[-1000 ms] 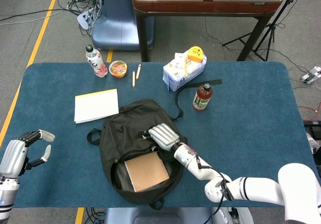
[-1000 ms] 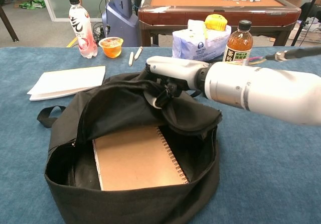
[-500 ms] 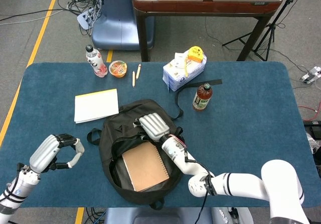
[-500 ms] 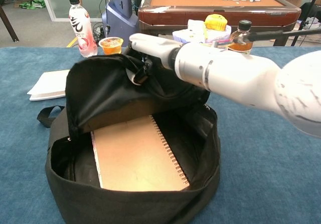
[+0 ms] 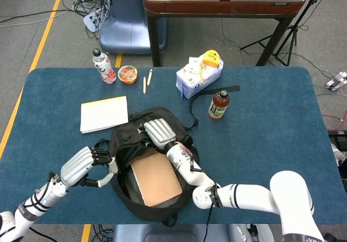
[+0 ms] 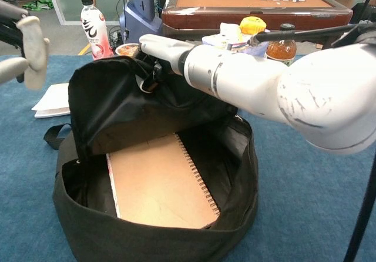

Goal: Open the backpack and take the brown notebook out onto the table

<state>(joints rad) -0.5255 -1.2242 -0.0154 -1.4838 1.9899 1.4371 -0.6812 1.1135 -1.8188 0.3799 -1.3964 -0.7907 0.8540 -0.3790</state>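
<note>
The black backpack lies on the blue table with its mouth wide open toward me. Inside lies the brown spiral notebook, flat and fully visible. My right hand grips the bag's upper flap and holds it lifted back. My left hand hovers open just left of the bag's opening, fingers curled loosely, holding nothing.
A white notepad lies left of the bag. At the back stand a pink-labelled bottle, a fruit cup, two pens, a tissue pack and a tea bottle.
My right hand has pulled the flap further up and back, widening the opening. My left hand has travelled from the table's left edge to the bag's side.
</note>
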